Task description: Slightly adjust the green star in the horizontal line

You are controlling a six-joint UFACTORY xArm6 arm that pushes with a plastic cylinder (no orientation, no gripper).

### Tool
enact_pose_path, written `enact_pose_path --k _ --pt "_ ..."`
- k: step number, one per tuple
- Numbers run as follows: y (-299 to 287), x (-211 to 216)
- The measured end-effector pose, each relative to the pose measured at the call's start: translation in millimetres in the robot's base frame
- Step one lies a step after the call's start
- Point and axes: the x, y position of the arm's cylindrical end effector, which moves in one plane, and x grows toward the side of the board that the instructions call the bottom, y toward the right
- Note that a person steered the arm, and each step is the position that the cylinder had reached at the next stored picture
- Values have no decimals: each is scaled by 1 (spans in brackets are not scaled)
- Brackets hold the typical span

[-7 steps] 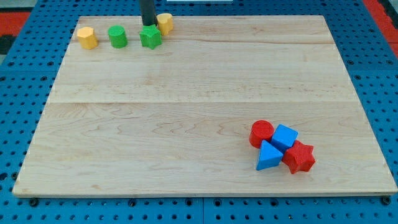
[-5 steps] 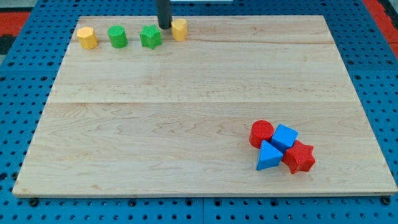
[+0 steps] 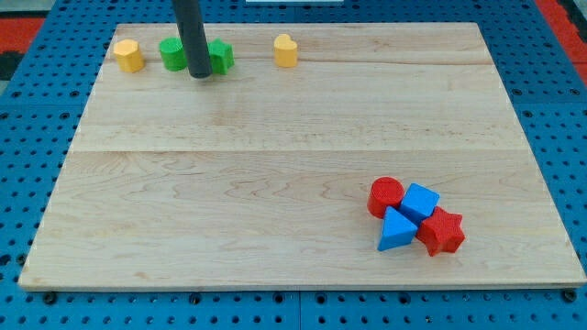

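The green star sits near the view's top left, in a row with a yellow block, a green cylinder and a second yellow block. My tip stands just in front of the gap between the green cylinder and the green star, and the rod hides the star's left side. The tip looks to touch the star's lower left edge.
At the view's lower right lies a tight cluster: a red cylinder, a blue cube, a blue triangular block and a red star. The wooden board rests on a blue pegboard.
The rod has moved from behind the star, first right, then to the star's lower left. The right yellow block has been pushed to the view's right. The green star stayed nearly in place.
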Motion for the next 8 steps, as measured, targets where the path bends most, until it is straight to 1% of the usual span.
enact_pose_path --k 2,3,4,5,6,7,8 --pt "24 0" --pt "50 37" --pt "70 53" --pt "70 54" --pt "80 66" --pt "106 73" --pt "107 73"
